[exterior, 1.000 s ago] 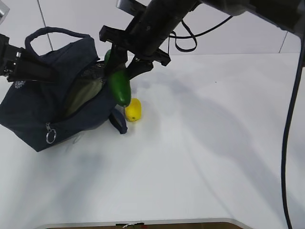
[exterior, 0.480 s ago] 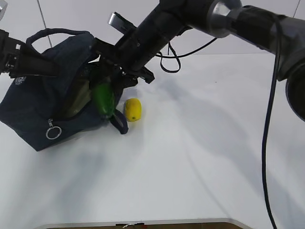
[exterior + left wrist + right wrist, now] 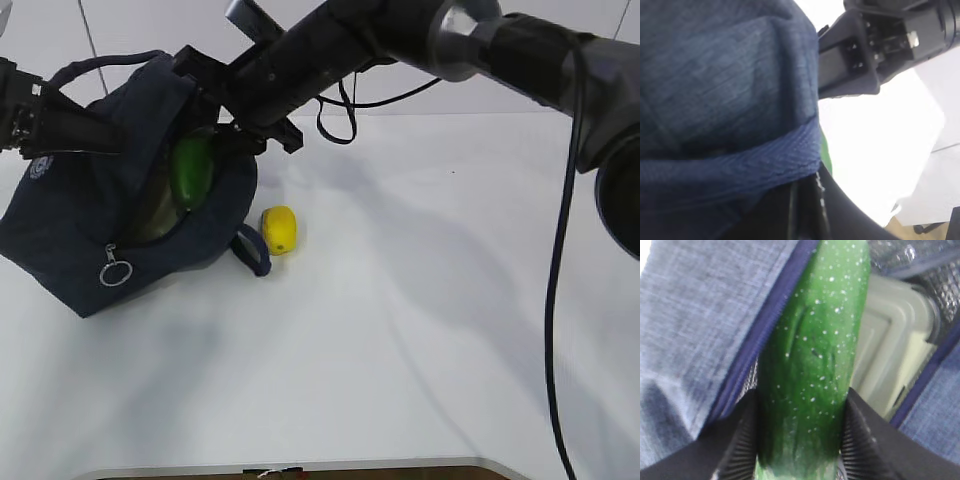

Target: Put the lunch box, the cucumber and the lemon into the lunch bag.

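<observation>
The cucumber (image 3: 192, 170) was clamped in my right end effector (image 3: 228, 140), its free end already poking down into the open mouth of the bag (image 3: 70, 235). The box (image 3: 892, 347) lay inside the bag, its pale lid just behind the cucumber. The lemon (image 3: 279, 229) sat on the white desk (image 3: 420, 330), just beside the bag's handle loop. So by my reckoning one item was packed, the second was going in, and the lemon was left.

My left end effector (image 3: 95, 138) was pinched together on the bag's upper edge, holding the mouth open.

Only the right wrist view clearly showed the box and the pads (image 3: 737, 440) gripping the cucumber. Only the exterior view showed the lemon. The left wrist view showed mostly blue fabric.
</observation>
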